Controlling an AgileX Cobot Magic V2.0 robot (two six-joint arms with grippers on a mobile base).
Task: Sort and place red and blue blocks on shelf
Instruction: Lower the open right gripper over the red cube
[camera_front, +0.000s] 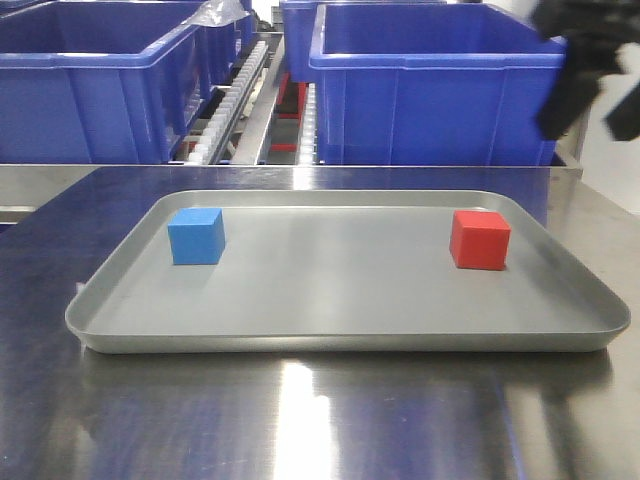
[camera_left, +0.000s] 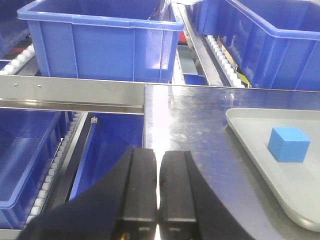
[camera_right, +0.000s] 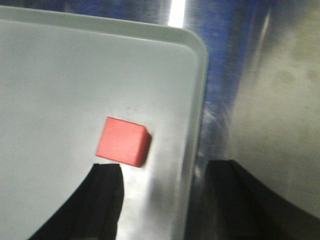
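A blue block (camera_front: 196, 236) sits at the left of a grey tray (camera_front: 340, 340), and a red block (camera_front: 480, 240) sits at its right. My right gripper (camera_front: 585, 75) hangs blurred above the tray's far right corner. In the right wrist view it (camera_right: 162, 187) is open and empty, above the red block (camera_right: 122, 141) near the tray's right rim (camera_right: 197, 100). My left gripper (camera_left: 157, 187) is shut and empty over the steel table's left edge. The blue block (camera_left: 288, 144) lies to its right on the tray (camera_left: 260, 145).
The tray rests on a steel table (camera_front: 300, 420). Large blue bins (camera_front: 430, 90) stand on roller conveyors behind the table, with another (camera_front: 100, 80) at the left. More blue bins (camera_left: 25, 155) sit below the table's left side.
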